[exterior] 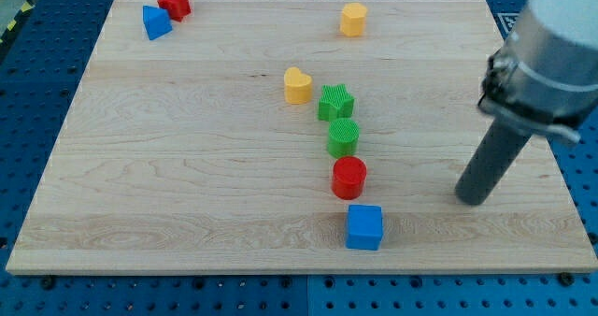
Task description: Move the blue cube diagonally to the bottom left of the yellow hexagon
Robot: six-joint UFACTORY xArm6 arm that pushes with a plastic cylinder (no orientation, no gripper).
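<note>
Table [187,166]: my tip [472,201], a bare rod with no fingers to open or close, rests to the view's right of the blue cube [364,227], well apart; yellow hexagon [352,20] far toward the view's top-left of the tip.

Arm [551,45] blurred, cut off by view's top & right edges; upper part unseen.

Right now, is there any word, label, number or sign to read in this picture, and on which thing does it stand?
None: no readable text on the board, the blue cube, the yellow hexagon or the other blocks.
My tip stands to the view's right of the blue cube; the rod carries no label.
</note>
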